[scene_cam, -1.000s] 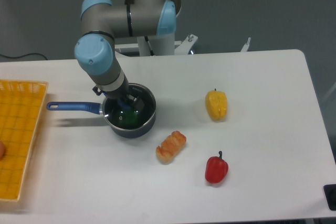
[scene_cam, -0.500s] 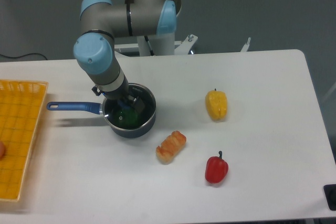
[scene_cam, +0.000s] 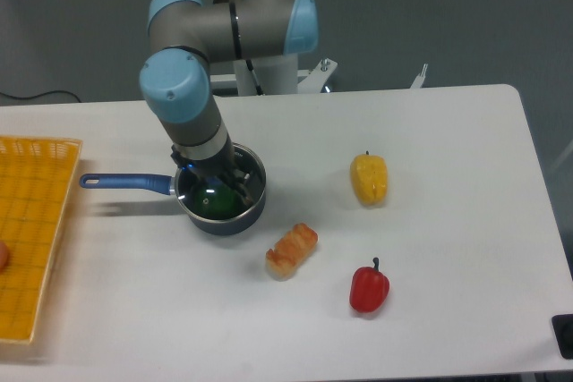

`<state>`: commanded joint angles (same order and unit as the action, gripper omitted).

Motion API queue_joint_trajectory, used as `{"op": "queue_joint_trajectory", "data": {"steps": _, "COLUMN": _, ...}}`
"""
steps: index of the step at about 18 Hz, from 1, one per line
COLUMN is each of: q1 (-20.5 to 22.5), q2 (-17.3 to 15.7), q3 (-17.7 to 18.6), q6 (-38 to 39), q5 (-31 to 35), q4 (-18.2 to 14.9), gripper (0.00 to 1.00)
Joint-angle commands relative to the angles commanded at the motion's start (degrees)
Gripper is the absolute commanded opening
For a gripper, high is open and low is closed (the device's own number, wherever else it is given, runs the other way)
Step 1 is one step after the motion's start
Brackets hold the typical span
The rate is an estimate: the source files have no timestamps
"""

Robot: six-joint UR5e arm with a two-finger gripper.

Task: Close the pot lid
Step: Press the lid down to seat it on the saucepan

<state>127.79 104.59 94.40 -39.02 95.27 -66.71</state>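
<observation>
We see a dark navy pot (scene_cam: 235, 215) with a bright blue handle; something green shows inside it. The arm (scene_cam: 224, 29) above is silver-grey with light blue joint caps. On the white desk (scene_cam: 448, 140) lie a yellow pepper (scene_cam: 369, 179), a red pepper (scene_cam: 369, 288) and an orange-and-cream piece of food (scene_cam: 291, 250). A yellow basket (scene_cam: 31, 230) shows a grid pattern.

Arm wrist hides far-left part of pot (scene_cam: 240, 214) rim and most of gripper (scene_cam: 224, 182), jaw state unreadable; lid (scene_cam: 215, 194) indistinct against the green inside; basket (scene_cam: 31, 239) cut off at left edge; dark object (scene_cam: 564, 335) cut off at near-right corner.
</observation>
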Motion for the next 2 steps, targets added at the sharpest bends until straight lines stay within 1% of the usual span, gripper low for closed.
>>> {"op": "queue_joint_trajectory", "data": {"steps": 2, "q1": 1.23, "q2": -0.17, "q3": -0.27, "q6": 0.00, "q5": -0.17, "q4": 0.00, "gripper": 1.00}}
